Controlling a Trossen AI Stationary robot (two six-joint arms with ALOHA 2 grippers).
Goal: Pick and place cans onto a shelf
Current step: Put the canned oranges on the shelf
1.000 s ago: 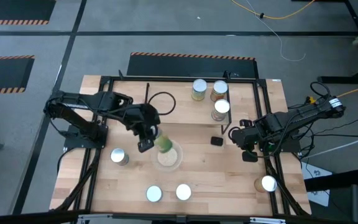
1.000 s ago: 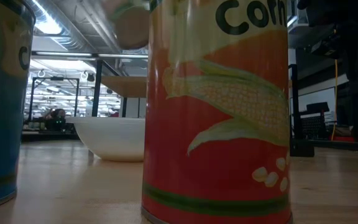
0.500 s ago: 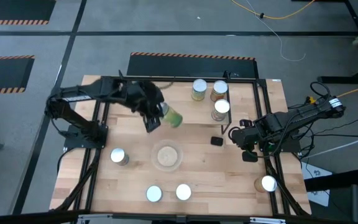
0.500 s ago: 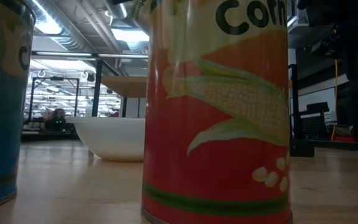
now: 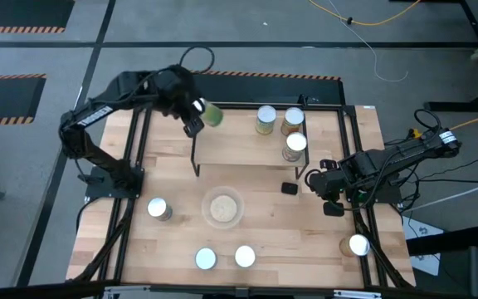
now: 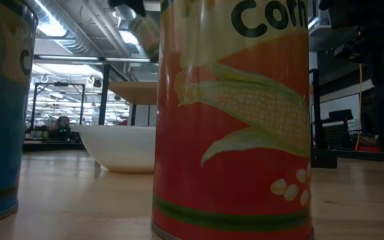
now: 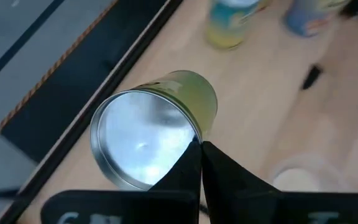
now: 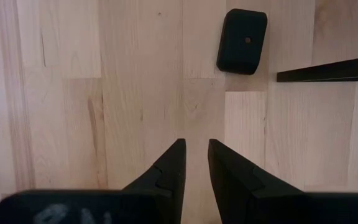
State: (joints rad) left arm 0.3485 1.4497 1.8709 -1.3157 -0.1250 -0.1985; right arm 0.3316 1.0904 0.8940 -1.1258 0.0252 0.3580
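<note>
Above the wooden shelf (image 5: pixel 239 141), left end effector (image 5: pixel 194 116) grips a shiny-topped green can (image 5: pixel 210 114).

Your left gripper (image 5: pixel 196 116) holds a green can (image 5: pixel 211 115) on its side over the shelf's (image 5: pixel 239 141) ten o'clock corner. Three cans (image 5: pixel 282 129) stand at two o'clock. Your right gripper (image 5: pixel 329 193) waits by a black block (image 5: pixel 289 188).

Small cylindrical tins with silver tops, high view: eight. One green-labelled tin (image 5: pixel 212 114) clamped in the left gripper (image 5: pixel 196 116); three on the light wooden shelf board (image 5: pixel 231 145) beyond it; three on the tabletop; one near the right gripper (image 5: pixel 332 202). Clear round bowl (image 5: pixel 223 208): one. Small black block (image 5: pixel 289 188): one.
</note>
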